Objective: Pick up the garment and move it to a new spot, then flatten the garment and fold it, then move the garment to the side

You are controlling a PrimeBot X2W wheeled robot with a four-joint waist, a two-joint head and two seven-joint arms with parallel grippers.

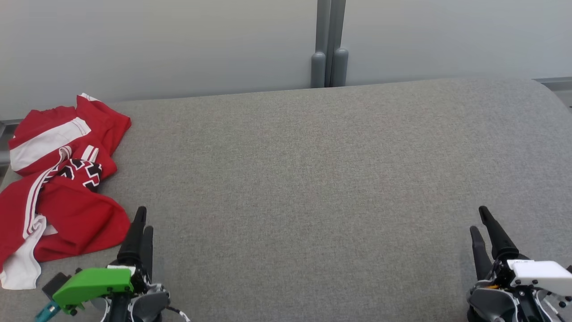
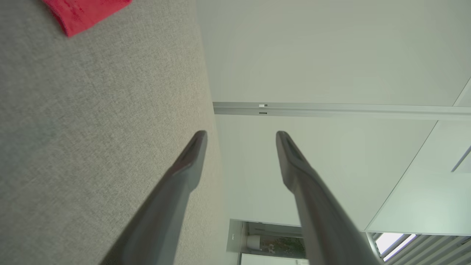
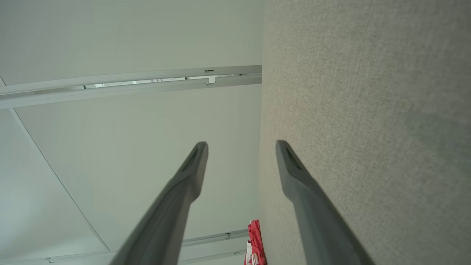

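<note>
Garment (image 1: 58,188) lay limp, light, at the cushion's (image 1: 313,179) left end; its near fold looked pinchable. Left gripper (image 1: 144,219) and right gripper (image 1: 478,219) stood spread.

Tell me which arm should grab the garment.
Left. The left tool sits open beside the red garment; the right tool is far across the grey surface.

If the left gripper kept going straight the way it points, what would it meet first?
Probably nothing close. The left gripper points along the grey cushion toward the pale wall behind it; the red garment lies to its left, off that line. Height above the cushion is hard to judge.
</note>
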